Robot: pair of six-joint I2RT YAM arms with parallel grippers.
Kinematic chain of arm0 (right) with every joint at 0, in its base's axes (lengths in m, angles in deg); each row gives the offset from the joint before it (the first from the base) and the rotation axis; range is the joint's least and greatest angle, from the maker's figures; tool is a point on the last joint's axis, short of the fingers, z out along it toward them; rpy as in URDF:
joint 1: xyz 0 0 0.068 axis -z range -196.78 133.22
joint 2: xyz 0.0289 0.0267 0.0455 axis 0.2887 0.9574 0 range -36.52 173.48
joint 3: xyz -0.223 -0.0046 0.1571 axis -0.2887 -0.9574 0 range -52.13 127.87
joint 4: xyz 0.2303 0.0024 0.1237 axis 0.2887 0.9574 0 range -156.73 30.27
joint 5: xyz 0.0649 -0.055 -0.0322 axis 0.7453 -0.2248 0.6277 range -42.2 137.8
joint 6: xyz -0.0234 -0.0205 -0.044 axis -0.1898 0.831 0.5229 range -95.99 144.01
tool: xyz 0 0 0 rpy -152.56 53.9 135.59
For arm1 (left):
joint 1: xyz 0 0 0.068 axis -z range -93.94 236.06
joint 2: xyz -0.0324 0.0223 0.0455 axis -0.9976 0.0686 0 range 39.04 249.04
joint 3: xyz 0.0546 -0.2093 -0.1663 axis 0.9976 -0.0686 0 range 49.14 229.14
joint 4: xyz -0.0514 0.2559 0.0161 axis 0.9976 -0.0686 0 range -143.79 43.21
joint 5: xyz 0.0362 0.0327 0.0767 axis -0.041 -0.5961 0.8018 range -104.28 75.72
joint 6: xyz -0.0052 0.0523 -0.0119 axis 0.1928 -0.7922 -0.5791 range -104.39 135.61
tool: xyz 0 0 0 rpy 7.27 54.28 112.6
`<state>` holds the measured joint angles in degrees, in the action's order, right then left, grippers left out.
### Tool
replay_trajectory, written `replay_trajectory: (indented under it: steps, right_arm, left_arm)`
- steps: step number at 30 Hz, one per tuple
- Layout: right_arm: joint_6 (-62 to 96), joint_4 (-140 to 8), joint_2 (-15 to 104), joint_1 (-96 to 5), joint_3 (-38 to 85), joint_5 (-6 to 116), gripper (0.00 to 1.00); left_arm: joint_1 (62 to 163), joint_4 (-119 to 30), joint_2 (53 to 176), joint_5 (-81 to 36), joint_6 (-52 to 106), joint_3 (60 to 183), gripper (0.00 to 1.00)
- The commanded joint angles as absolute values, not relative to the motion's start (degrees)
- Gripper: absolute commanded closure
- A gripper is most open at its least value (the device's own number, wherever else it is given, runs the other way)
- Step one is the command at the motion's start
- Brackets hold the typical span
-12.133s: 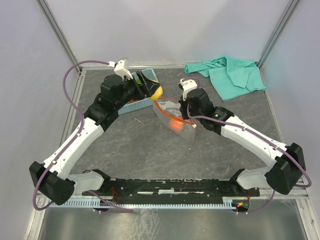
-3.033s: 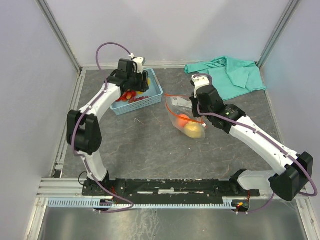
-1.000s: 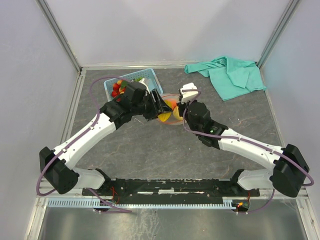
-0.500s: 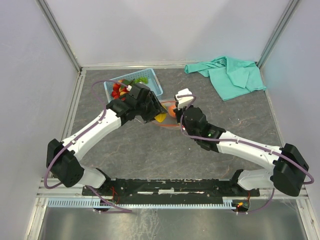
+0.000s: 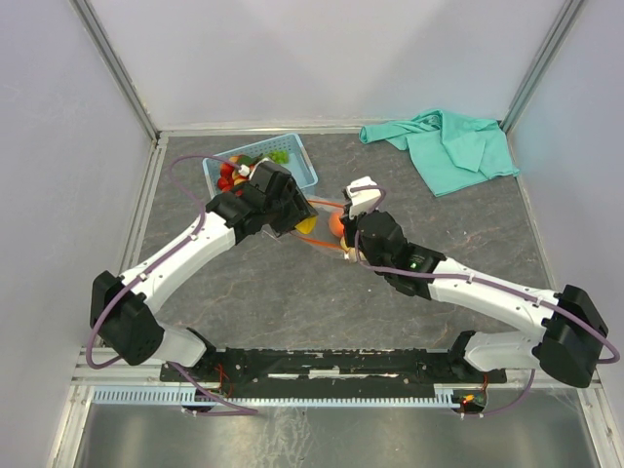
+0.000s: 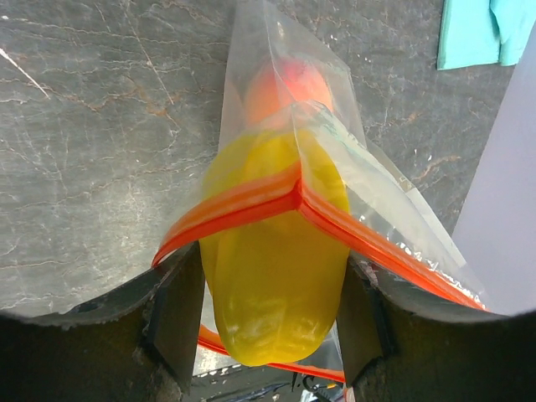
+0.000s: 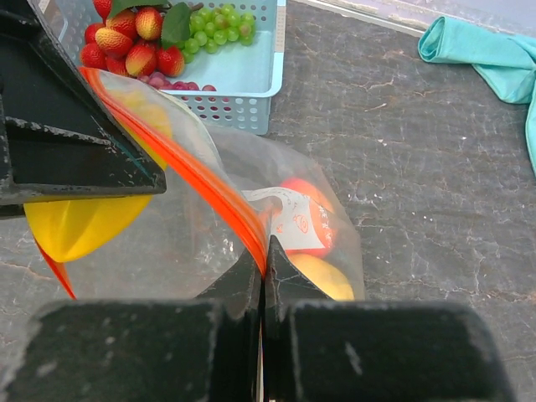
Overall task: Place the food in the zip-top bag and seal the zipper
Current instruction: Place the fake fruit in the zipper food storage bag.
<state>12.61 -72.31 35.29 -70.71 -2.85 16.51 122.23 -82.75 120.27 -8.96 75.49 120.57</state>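
Bases of two white robot arms sit at the near edge of a grey, marbled desk (image 5: 292, 302), and both arms reach inward to meet just past the middle. Right claw (image 7: 262, 272), the nearer of the two, has its fingers pressed together on the zipper (image 7: 209, 188), the orange strip along the mouth of the zip-top bag (image 7: 335, 226), pinching one lip. The clear, crinkled bag spans the gap between the two claws with its mouth turned toward the left arm. Inside it lie an orange-pink peach (image 7: 303, 219) and, touching it on the side nearer the right claw, a lemon (image 7: 325, 278). Left claw (image 6: 270, 272), reaching in from the left, is clamped on a yellow fruit (image 6: 268, 310), one finger on each side. That fruit sits in the bag's mouth: one run of the orange strip crosses its upper face, the other passes beneath it, and its far end lies under clear plastic close to the peach. Beyond the left claw, toward the far left of the desk, stands a light blue lattice basket (image 7: 243, 113) holding red strawberries (image 7: 134, 42) with green leaves, green grapes (image 7: 219, 29) and a few purple grapes (image 7: 180, 85). Far right, well apart from everything else, a teal cloth (image 5: 448, 146) lies crumpled against the back edge.
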Motion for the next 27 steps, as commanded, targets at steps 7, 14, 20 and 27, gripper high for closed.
replay_trajectory:
  steps: [7, 14, 20, 27]
  right_arm:
    - [11.0, -71.6, 33.5, -71.0, 1.5, 15.5, 0.98]
    - [11.1, -73.5, 34.3, -71.0, 2.0, 17.8, 0.98]
    - [10.1, -72.7, 34.2, -70.9, 2.0, 19.0, 0.99]
    - [9.4, -71.4, 33.3, -71.0, 1.3, 18.5, 0.98]
  left_arm:
    - [123.1, -82.8, 120.4, -22.6, 72.8, 121.3, 0.61]
    - [123.8, -84.2, 123.8, -22.4, 70.8, 122.3, 0.55]
    - [123.5, -85.4, 124.3, -15.8, 71.0, 124.0, 0.38]
    - [123.2, -84.3, 125.5, -16.7, 71.0, 125.2, 0.25]
